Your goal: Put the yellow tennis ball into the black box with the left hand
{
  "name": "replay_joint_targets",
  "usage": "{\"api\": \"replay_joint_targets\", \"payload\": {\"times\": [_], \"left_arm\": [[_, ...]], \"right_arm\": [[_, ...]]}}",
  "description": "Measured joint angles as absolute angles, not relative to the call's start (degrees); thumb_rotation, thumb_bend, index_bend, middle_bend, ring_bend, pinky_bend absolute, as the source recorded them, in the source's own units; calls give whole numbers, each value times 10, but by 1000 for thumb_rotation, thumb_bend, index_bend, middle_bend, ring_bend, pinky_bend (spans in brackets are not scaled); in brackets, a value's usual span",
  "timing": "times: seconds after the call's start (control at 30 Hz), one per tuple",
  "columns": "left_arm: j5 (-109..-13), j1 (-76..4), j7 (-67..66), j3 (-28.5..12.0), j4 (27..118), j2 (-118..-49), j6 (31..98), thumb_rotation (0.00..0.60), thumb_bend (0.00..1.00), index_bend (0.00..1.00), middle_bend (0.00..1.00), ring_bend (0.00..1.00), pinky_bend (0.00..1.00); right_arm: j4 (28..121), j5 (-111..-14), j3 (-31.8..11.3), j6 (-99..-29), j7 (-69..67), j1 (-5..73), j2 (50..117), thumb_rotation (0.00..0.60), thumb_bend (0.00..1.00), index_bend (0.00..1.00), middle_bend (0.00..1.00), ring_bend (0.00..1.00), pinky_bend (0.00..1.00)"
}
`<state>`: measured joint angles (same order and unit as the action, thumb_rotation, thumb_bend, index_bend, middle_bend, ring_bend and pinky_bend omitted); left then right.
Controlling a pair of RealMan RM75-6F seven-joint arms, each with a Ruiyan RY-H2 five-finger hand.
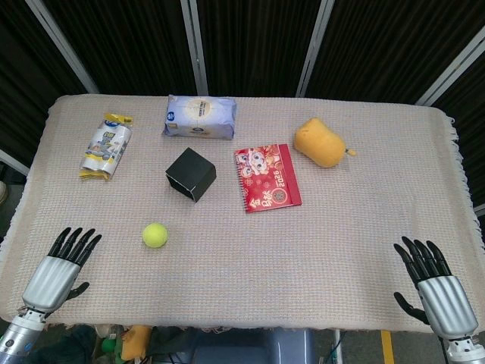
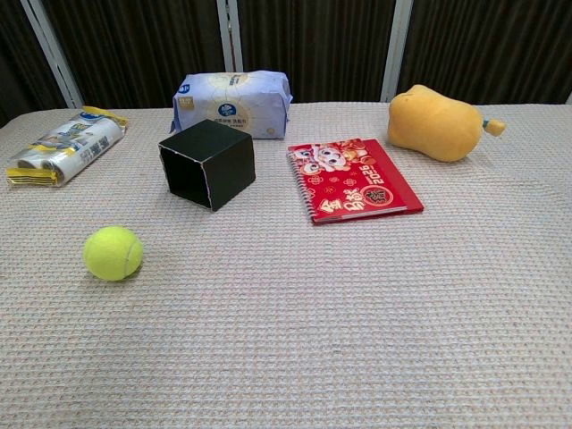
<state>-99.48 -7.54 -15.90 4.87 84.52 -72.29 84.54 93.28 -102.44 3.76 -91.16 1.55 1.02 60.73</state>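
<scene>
- The black box point(image 1: 191, 174) sits left of centre on the cloth-covered bench point(image 1: 364, 243), turned corner-on to me. In the chest view its open side point(image 2: 189, 177) faces lower left and the inside looks dark — I can make out nothing in it.
- The yellow tennis ball point(image 1: 154, 235) lies on the cloth toward the lower left of the head view, below the box and a little to its left, apart from it. It is a bright yellow-green, fuzzy and round, with a faint seam showing in the chest view point(image 2: 113, 253).
- My left hand point(image 1: 61, 267) hovers at the lower left corner of the head view, fingers point(image 1: 76, 243) spread and holding nothing — well clear of the ball.
- My right hand point(image 1: 433, 287) is at the lower right corner, fingers likewise spread and empty.
- Along the upper part of the bench: a snack packet point(image 1: 107, 145) at upper left, a pack of wipes point(image 1: 200, 117) above the box, a red notebook point(image 1: 267, 177) just right of the box, and an orange plush toy point(image 1: 323, 142) at upper right.
</scene>
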Motion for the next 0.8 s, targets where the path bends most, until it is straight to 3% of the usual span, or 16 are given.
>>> {"api": "replay_joint_targets", "payload": {"times": [0.3,0.5,0.57,0.67,0.8], "left_arm": [[-994,-77,-164,48,845,-726,841,600,3,16,53,0,0],[-991,-83,-177,48,839,-733,825,600,187,106,132,6,12],[-990,-87,-182,48,834,-739,814,600,213,180,214,53,98],[-986,-97,-184,47,823,-751,791,600,312,391,462,204,374],[-988,-108,-179,46,794,-775,779,600,463,520,621,321,516]], "right_arm": [[932,-1023,37,-912,15,11,607,600,290,0,0,0,0],[932,-1025,38,-918,13,8,605,600,290,0,0,0,0],[932,-1026,38,-922,11,6,604,600,290,0,0,0,0],[932,-1029,38,-926,7,5,604,600,290,0,0,0,0],[931,-1027,38,-919,7,8,605,600,290,0,0,0,0]]}}
